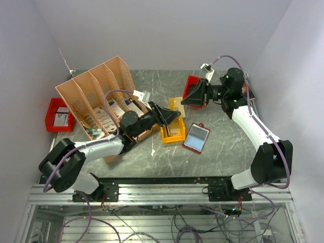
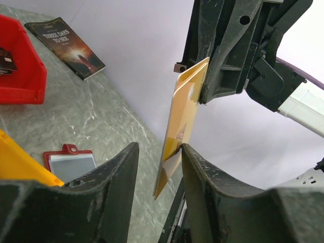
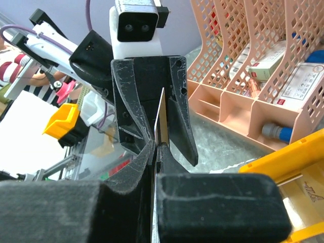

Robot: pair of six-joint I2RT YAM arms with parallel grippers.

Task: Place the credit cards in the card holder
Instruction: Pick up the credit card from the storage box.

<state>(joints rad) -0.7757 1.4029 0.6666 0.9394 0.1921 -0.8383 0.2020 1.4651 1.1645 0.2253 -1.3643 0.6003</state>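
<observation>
An orange-yellow credit card (image 2: 185, 111) hangs on edge in the air between my two grippers. My right gripper (image 3: 159, 146) is shut on its upper end, where the card shows edge-on (image 3: 162, 114). The card's lower end sits inside my left gripper (image 2: 159, 148), whose jaws stand partly apart: the right finger (image 2: 202, 172) touches the card and a gap remains at the left finger (image 2: 119, 172). The card holder (image 1: 196, 137), a red wallet lying open with its clear pocket up, rests on the table below and shows in the left wrist view too (image 2: 71, 162).
A peach file organiser (image 1: 96, 96) with papers stands at the back left, beside a red bin (image 1: 58, 114). A yellow bin (image 1: 172, 130) lies under the left gripper (image 1: 174, 115). Another red bin (image 1: 191, 83) sits behind the right gripper (image 1: 185, 101). A dark paperback (image 2: 66, 45) lies further off.
</observation>
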